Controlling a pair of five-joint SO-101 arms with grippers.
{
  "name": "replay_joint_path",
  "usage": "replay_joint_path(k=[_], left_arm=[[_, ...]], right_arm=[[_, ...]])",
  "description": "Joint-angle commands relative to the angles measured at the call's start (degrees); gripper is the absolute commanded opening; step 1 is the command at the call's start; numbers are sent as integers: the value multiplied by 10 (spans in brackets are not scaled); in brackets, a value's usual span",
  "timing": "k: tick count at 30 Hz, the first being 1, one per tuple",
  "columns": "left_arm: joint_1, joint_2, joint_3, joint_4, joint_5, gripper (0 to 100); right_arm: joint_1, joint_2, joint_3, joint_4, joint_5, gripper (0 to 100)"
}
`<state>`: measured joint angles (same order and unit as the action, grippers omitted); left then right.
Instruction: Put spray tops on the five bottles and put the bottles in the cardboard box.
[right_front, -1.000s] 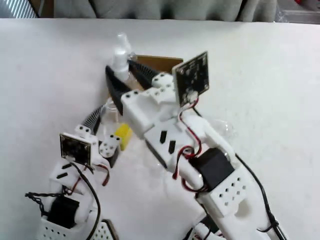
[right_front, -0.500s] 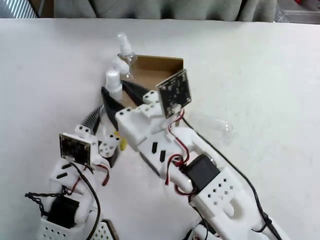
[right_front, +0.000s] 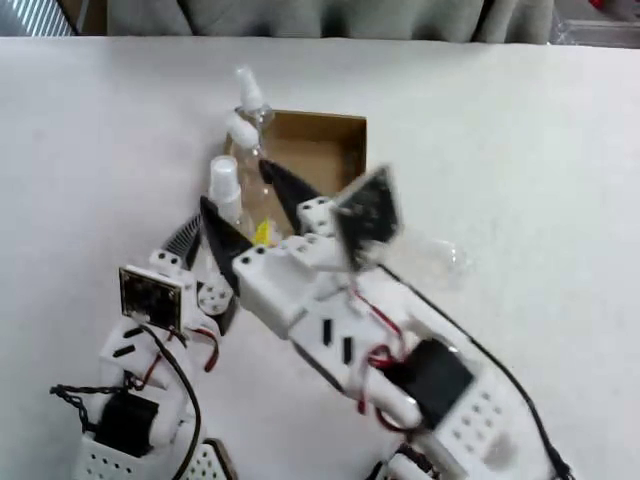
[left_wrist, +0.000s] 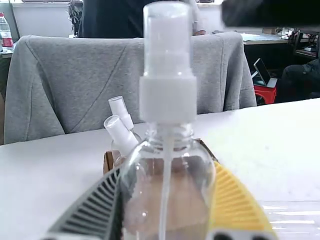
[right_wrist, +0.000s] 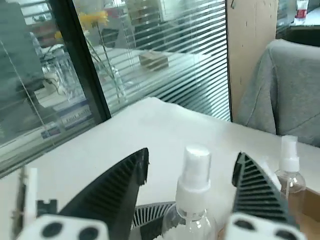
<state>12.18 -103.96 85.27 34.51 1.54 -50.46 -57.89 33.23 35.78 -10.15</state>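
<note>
Directly beside one corner of the cardboard box (right_front: 315, 118), the left pincer (right_front: 225, 235) clamps the bottle (left_wrist: 167, 185) upright by its body. The right pincer (right_wrist: 192, 152), wide open and empty, straddles the spray top (right_wrist: 193, 172), its jaws flanking the bottle's vertical axis.

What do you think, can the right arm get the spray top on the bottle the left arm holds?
Probably yes. The right gripper is open with its fingers either side of the spray top, nothing between, and the left gripper holds the bottle upright.
</note>
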Motion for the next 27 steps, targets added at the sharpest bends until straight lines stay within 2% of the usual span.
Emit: replay_joint_path(k=[1,4,7,10,13,22,27], left_arm=[[-7,-8,-4,-12,7,21],[-7,-8,-4,-12,7,21],[-7,-8,-4,-12,8,21],[-7,-8,-4,-12,8,21],[-5,-8,-4,-12,8,21],[-7,-8,-4,-12,8,21],[-7,-8,-4,-12,8,21]], right_arm=[[18,-21,-81,55,0,239],[69,-20,-107,69,23,176],[112,-19,-106,68,48,15],[141,-5,-93,68,50,55],[155,25,-80,67,47,15],[158,166,-37,-60,52,15],[134,201,-37,-65,53,15]])
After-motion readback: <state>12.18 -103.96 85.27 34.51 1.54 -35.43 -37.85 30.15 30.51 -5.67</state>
